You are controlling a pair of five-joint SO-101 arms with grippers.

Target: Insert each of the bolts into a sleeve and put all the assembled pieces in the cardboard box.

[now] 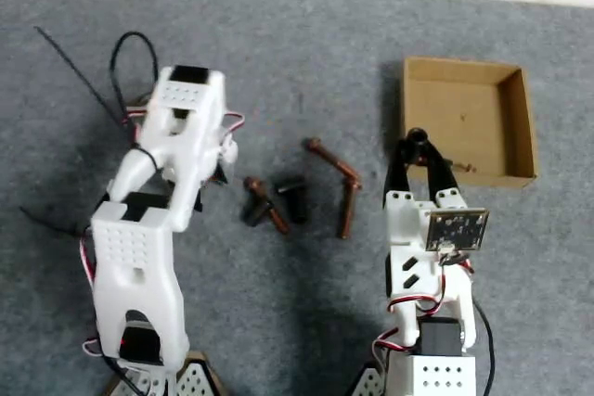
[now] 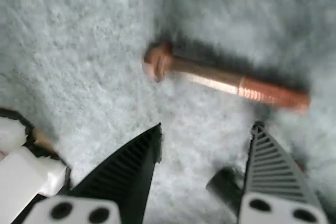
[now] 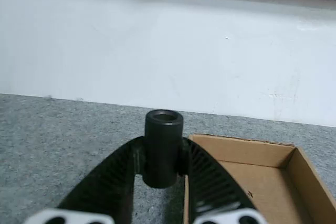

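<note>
My right gripper (image 3: pixel 164 156) is shut on a black sleeve (image 3: pixel 164 139), held upright beside the near left corner of the cardboard box (image 3: pixel 273 169). From above, that gripper (image 1: pixel 417 150) overlaps the near left corner of the box (image 1: pixel 518 122). My left gripper (image 2: pixel 207 129) hangs open over the grey mat, with a copper bolt (image 2: pixel 226 80) lying just beyond its fingertips. In the middle of the table lie three copper bolts (image 1: pixel 331 159) (image 1: pixel 349 209) (image 1: pixel 266 205) and two black sleeves (image 1: pixel 293 199) (image 1: pixel 252 211). The left arm's white body (image 1: pixel 186 127) only partly hides its fingers from above.
Grey carpet-like mat (image 1: pixel 306 62) covers the table. Black cables (image 1: pixel 83 81) trail on the far left, behind the left arm. A white wall (image 3: pixel 168 40) rises behind the table.
</note>
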